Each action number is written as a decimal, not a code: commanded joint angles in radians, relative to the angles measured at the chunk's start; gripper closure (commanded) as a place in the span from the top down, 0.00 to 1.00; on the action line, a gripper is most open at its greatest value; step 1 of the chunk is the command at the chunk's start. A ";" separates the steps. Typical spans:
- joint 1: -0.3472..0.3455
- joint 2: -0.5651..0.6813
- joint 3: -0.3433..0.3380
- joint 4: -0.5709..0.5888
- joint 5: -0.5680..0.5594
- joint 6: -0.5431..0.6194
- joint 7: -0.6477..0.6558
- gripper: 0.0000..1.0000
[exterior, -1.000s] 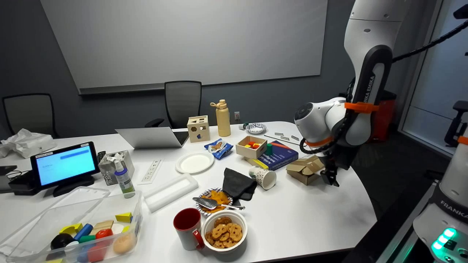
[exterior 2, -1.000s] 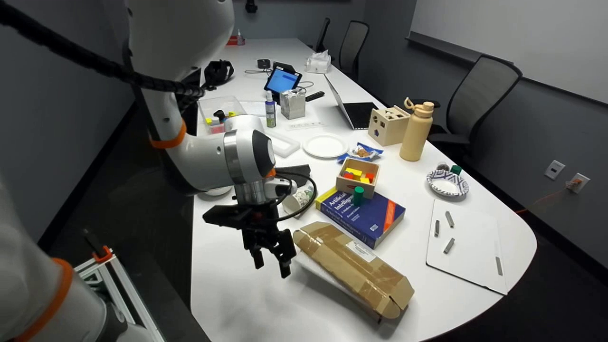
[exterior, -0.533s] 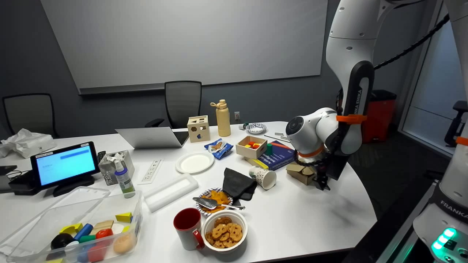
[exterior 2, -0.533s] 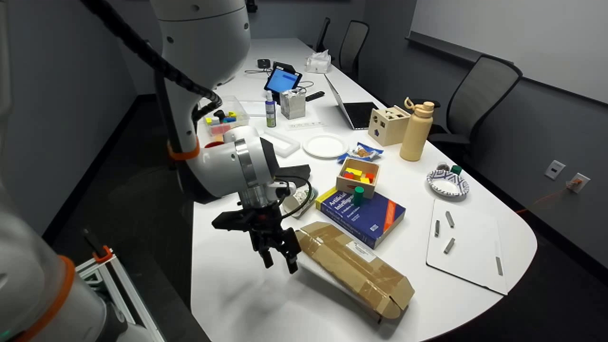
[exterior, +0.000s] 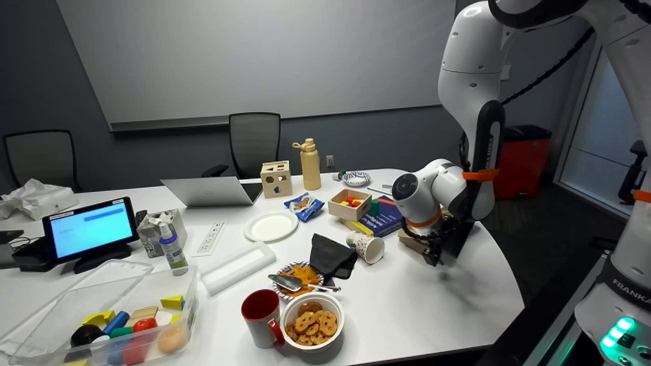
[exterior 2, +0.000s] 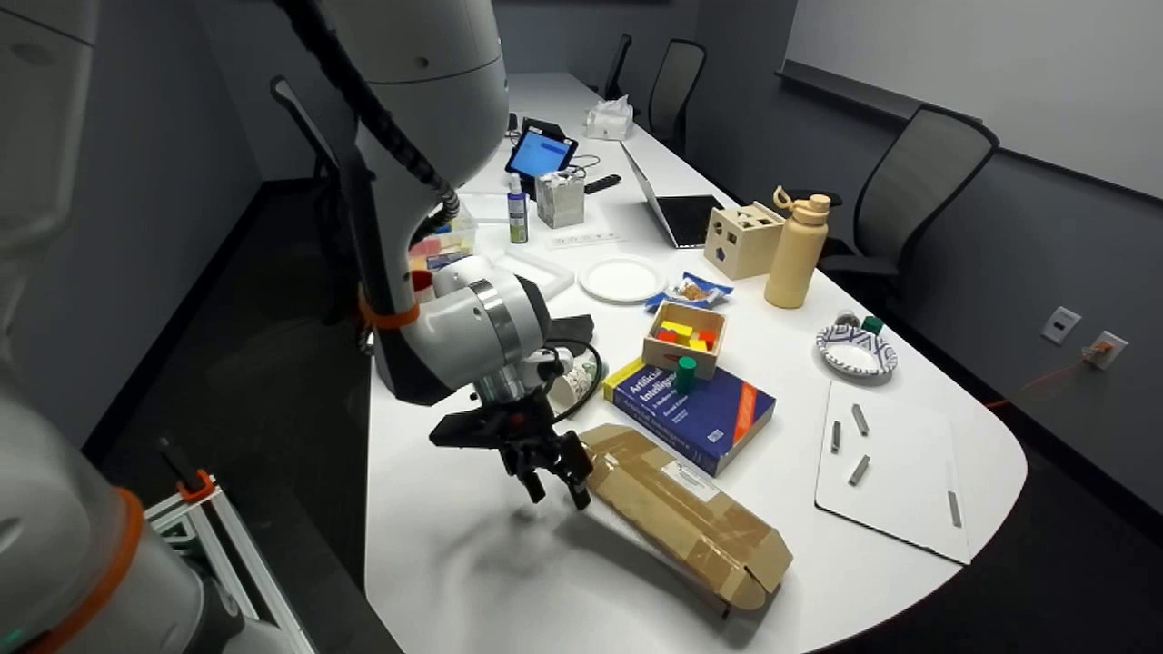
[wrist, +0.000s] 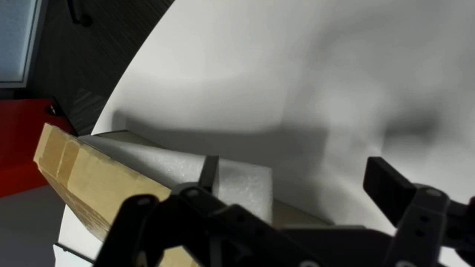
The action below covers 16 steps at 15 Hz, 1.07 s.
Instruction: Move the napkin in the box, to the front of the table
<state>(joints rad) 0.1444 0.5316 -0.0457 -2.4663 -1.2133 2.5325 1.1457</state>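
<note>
The tan-brown napkin is hidden or out of view. A brown cardboard box [exterior 2: 681, 509] lies on the white table [exterior 2: 472, 572], and it also shows in an exterior view [exterior: 412, 243], partly behind the gripper. In the wrist view the box [wrist: 111, 181] has an open side with a white foam-like sheet [wrist: 248, 185] in it. My gripper [wrist: 297, 176] is open with nothing between its fingers. One finger [wrist: 209, 172] overlaps the white sheet; I cannot tell if they touch. In an exterior view my gripper [exterior 2: 558, 492] hangs above the table beside the box's end.
A blue book [exterior 2: 690, 413] lies beside the box, with a wooden block tray [exterior 2: 677, 359] at its edge. A tipped paper cup [exterior: 363, 247] and black cloth [exterior: 330, 258] lie nearby. A cookie bowl [exterior: 339, 325] and mug [exterior: 262, 323] stand further along the table.
The arm has moved along the box's end, leftward in one exterior picture and rightward in the opposite one. The gripper stays open. The box has not visibly moved.
</note>
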 commanded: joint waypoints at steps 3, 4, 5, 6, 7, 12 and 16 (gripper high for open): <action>-0.009 0.061 0.007 0.057 -0.122 0.016 0.101 0.93; -0.011 0.061 0.011 0.057 -0.133 0.013 0.109 0.74; -0.013 0.063 0.013 0.058 -0.147 0.011 0.120 0.68; -0.014 0.064 0.014 0.060 -0.160 0.010 0.131 0.58; -0.017 0.064 0.017 0.060 -0.170 0.009 0.139 0.50; -0.033 0.060 0.029 0.058 -0.215 0.006 0.176 0.13; -0.042 0.058 0.040 0.059 -0.216 0.006 0.181 0.00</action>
<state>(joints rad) 0.1293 0.5817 -0.0256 -2.4189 -1.3881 2.5338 1.2937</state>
